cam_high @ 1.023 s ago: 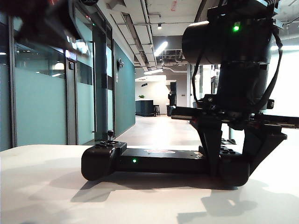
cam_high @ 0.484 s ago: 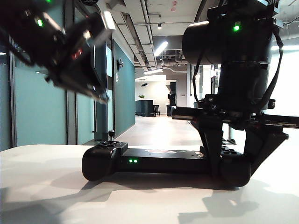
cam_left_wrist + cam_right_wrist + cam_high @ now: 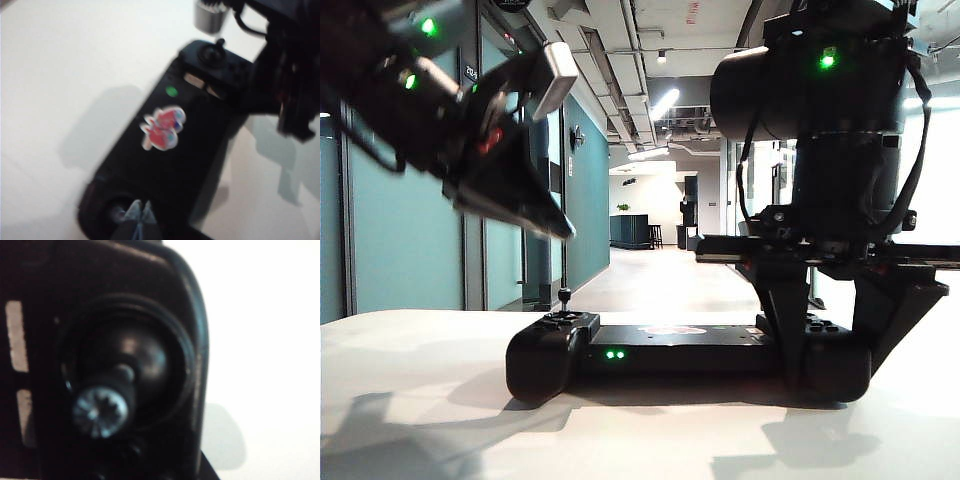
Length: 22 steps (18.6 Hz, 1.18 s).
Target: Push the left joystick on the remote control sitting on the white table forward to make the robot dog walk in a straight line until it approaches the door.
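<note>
Resting on white table (image 3: 410,400), one remote control (image 3: 670,350), two grippers: left gripper (image 3: 535,205) above, right gripper (image 3: 825,350) clamping.

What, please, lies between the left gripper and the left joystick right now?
Nothing: in the exterior view only open air separates the left gripper, hovering above, from the left joystick on the remote control.

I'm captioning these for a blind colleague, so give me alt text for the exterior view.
A black remote control lies on a white table, its right end clamped by the right tool. The left tool hangs above and left of the left joystick, not touching it. A corridor runs behind; no robot dog shows.
</note>
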Available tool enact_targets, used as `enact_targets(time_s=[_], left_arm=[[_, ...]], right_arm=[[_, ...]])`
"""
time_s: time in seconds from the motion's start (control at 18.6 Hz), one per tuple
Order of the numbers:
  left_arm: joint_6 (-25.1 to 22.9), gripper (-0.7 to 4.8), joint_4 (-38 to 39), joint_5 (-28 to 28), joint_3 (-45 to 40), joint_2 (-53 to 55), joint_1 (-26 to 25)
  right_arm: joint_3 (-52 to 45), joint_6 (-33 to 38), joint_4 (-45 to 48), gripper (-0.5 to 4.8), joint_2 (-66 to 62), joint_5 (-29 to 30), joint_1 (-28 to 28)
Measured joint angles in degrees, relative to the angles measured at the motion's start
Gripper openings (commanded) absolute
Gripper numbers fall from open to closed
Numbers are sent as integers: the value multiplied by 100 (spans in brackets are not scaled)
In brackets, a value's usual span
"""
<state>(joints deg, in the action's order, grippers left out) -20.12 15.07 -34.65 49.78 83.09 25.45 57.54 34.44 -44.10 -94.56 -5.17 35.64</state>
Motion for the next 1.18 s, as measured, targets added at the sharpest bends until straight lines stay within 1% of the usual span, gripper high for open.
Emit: enact_targets(time_s=[0.16,0.48,0.86,1.18], left_arm=[[0,-5,-374,-94,-452,7,0],[-48,-6,-828,-249,-494,116,0],[-85,-5,-907,-361,-496,588,0],[-85,-6,-1152,-352,-496,809,2]], right_arm=[[0,-9,-20,138,0,-39,0],[0,-17,-44,138,0,-46,0],[0,-17,-57,138,0,-61,0],[0,-15,-57,138,0,-61,0]])
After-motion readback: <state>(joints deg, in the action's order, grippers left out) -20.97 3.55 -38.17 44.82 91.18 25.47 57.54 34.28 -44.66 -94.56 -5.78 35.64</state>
